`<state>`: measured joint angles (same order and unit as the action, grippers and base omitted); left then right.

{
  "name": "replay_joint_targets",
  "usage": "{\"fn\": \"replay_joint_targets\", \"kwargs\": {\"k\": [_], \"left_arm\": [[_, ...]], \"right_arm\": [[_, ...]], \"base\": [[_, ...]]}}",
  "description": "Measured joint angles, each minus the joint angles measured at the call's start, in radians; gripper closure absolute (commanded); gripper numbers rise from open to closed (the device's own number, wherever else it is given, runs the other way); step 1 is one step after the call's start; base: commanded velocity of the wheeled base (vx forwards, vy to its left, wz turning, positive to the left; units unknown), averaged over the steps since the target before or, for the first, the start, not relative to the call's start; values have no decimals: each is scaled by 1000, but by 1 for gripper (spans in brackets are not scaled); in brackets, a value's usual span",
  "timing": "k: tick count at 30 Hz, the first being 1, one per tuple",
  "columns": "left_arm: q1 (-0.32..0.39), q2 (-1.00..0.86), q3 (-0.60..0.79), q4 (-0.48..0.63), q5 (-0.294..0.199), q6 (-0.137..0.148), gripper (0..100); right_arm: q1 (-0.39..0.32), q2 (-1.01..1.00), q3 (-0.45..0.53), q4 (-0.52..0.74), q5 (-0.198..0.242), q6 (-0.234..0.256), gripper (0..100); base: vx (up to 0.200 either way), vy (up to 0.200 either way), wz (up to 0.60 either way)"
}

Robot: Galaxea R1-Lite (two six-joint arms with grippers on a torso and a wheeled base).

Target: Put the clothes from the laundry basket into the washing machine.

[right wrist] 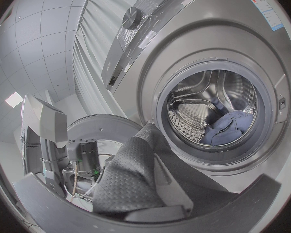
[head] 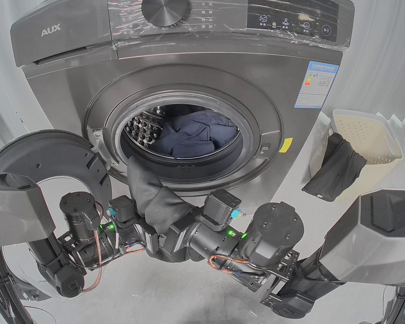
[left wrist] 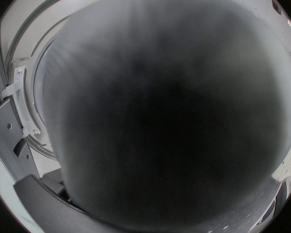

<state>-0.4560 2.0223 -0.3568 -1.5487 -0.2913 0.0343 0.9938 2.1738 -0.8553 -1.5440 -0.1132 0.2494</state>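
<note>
Altogether three garments (head: 193, 136), one laundry basket (head: 375, 142).

Left arm (head: 81, 230) and right arm (head: 238, 241): black cylindrical joint housings with flat round end caps. Each upper link carries an angular light-grey shell (head: 378, 244) with a dark recessed panel. An orange braided cable (head: 96, 257) loops outside each elbow joint. Green indicator lights (head: 231, 233) are lit on both forearm housings. Each wrist bears a black box-shaped module (head: 220, 205) with a teal connector (head: 235, 213). The right forearm has a white label (head: 179, 240).
</note>
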Motion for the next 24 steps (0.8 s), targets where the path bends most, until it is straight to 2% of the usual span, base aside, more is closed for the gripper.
{"fn": "replay_joint_targets", "kwargs": {"k": [4,5,9,15,20,24], "left_arm": [[0,2,-2,0,0,-1,0],[0,2,-3,0,0,-1,100],[2,3,-8,0,10,-7,100],[5,5,-40,-1,53,-44,100],[22,4,-68,0,67,-54,100],[32,1,-100,0,96,-79,100]], "right_arm": [[11,0,2,0,-1,2,100],[12,0,2,0,0,3,100],[11,-1,3,0,-3,7,100],[-1,-2,2,0,-37,19,100],[-53,-6,4,1,-47,26,100],[-100,-5,41,3,-58,28,100]], "base": [[0,0,0],[0,0,0],[0,0,0],[0,0,0],[0,0,0],[0,0,0]]}}
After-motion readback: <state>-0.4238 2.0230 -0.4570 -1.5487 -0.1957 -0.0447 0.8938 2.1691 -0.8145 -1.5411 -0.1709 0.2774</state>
